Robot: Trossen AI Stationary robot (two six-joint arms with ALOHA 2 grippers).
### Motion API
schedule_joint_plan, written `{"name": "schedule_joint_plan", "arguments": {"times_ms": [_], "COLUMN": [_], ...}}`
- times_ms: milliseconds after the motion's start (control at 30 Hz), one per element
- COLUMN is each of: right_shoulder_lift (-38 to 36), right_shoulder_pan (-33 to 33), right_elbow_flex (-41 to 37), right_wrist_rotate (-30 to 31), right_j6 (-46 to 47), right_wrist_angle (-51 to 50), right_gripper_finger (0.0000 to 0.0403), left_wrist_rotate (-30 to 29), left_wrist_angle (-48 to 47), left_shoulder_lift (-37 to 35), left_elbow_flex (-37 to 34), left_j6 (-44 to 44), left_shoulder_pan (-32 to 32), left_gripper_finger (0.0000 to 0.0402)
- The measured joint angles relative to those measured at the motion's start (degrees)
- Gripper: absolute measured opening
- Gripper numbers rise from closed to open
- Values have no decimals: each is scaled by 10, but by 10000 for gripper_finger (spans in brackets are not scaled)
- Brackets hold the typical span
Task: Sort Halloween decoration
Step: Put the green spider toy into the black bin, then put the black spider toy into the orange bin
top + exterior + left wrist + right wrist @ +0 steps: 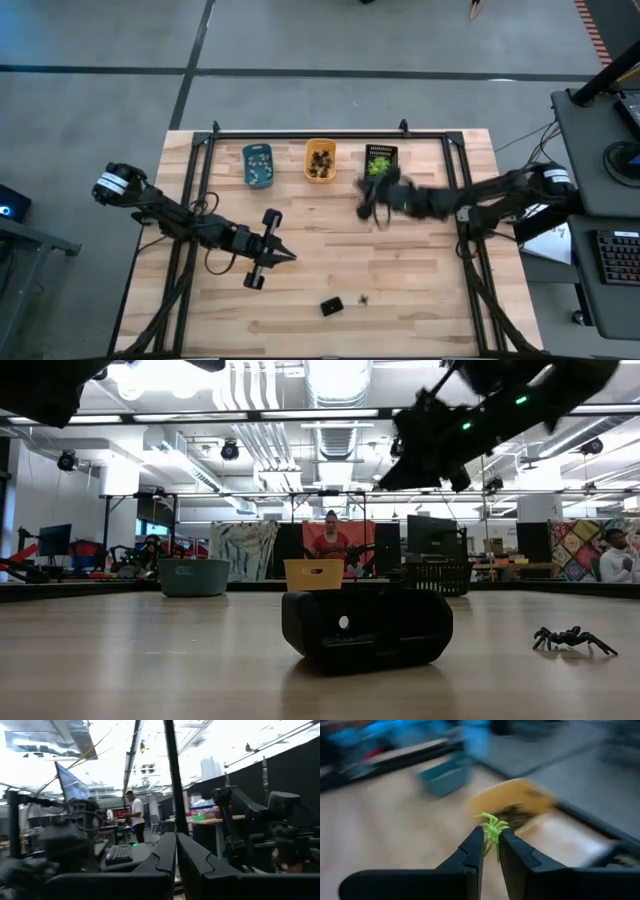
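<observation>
Right now I'm carrying: my right gripper point(490, 851) pinches a yellow-green spider point(491, 827) near the black tray point(380, 160). Next I'd centre over that tray and release. My left gripper point(283, 257) waits, pressed together.

Overhead and low views share table point(420, 270); wrists close.

A black spider figure point(573, 639) lies on the table point(150, 660) beside a black rounded object point(366, 627).
</observation>
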Motion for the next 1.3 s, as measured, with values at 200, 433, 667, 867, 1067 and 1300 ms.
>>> {"name": "schedule_joint_plan", "arguments": {"times_ms": [200,433,667,867,1067,1300], "right_shoulder_lift": [-27,7,43,45,38,2], "right_shoulder_pan": [-176,-292,-298,-299,-296,-271], "right_elbow_flex": [9,17,22,34,51,55], "right_wrist_rotate": [-56,-65,-67,-67,-75,-190], "right_j6": [81,163,162,158,154,153], "right_wrist_angle": [-63,-217,-217,-217,-227,-226], "right_gripper_finger": [43,43,56,109,154,175], "left_wrist_rotate": [-17,-26,-27,-27,-27,-27], "left_wrist_angle": [-7,-14,-16,-20,-23,-27], "left_shoulder_lift": [0,0,0,0,0,0], "left_elbow_flex": [0,-2,-2,-2,-2,-2], "left_j6": [9,21,29,25,17,-10], "left_shoulder_pan": [1,1,2,2,2,2], "left_gripper_finger": [0,0,0,0,0,0]}}
